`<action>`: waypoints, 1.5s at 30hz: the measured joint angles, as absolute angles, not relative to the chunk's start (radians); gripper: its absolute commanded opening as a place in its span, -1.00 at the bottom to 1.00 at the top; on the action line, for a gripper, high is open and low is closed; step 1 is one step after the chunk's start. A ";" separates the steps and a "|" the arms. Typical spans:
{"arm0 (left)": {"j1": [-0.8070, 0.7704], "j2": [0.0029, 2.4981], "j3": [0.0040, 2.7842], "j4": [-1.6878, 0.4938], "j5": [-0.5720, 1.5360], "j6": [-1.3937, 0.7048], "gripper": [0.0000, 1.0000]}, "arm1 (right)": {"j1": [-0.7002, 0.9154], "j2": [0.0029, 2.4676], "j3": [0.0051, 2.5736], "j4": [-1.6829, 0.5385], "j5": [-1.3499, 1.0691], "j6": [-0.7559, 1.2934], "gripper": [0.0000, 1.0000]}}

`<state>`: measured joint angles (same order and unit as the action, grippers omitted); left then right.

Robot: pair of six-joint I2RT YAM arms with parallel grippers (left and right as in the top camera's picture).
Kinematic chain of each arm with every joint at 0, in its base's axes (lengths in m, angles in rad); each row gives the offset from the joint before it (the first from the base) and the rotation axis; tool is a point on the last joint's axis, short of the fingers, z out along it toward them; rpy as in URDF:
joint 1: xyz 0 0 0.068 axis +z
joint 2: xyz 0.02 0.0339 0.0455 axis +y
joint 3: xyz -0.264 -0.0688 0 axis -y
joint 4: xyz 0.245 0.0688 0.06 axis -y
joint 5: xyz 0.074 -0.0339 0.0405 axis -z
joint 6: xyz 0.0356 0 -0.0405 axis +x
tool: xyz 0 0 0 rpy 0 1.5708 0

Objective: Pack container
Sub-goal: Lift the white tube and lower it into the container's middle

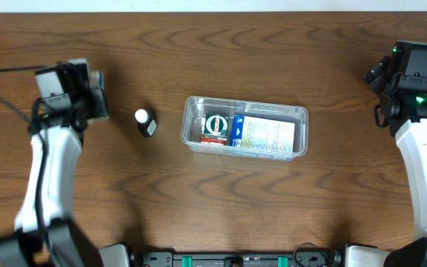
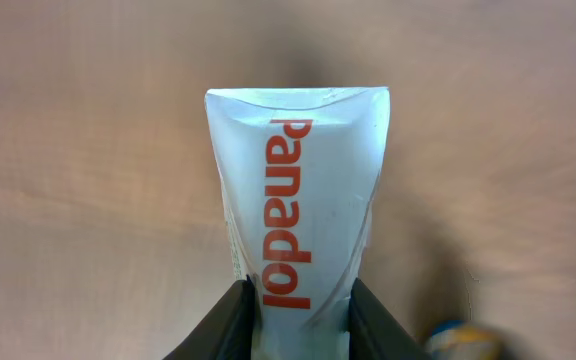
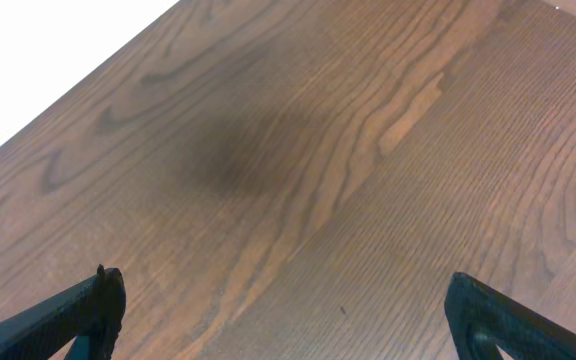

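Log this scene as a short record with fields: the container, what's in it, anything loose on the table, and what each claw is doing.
container: clear plastic rectangular tub, mid brown wooden table
inside: red-and-white packet at its left end, blue-and-white box beside it
loose: small black bottle with white cap, left of the tub, not touching it
left claw: shut on white tube with red Panadol lettering
right claw: open, empty, over bare wood
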<state>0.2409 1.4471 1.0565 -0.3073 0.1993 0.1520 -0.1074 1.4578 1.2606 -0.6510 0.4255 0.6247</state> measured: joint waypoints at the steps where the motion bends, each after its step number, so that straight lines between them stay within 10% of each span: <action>1: 0.231 1.402 1.062 -0.288 0.247 0.159 -0.46 | -0.107 1.458 1.261 -0.651 0.426 0.625 0.98; 14: -0.126 1.312 1.080 -0.088 0.727 0.209 -0.46 | -0.107 1.458 1.261 -0.651 0.426 0.625 0.99; 45: -0.639 1.636 1.080 -0.066 0.592 0.847 -0.46 | -0.107 1.458 1.261 -0.651 0.426 0.625 0.99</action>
<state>-0.6392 1.6363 1.0798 -0.0662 0.5922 0.8467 -0.1074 1.4578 1.2606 -0.6510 0.4255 0.6250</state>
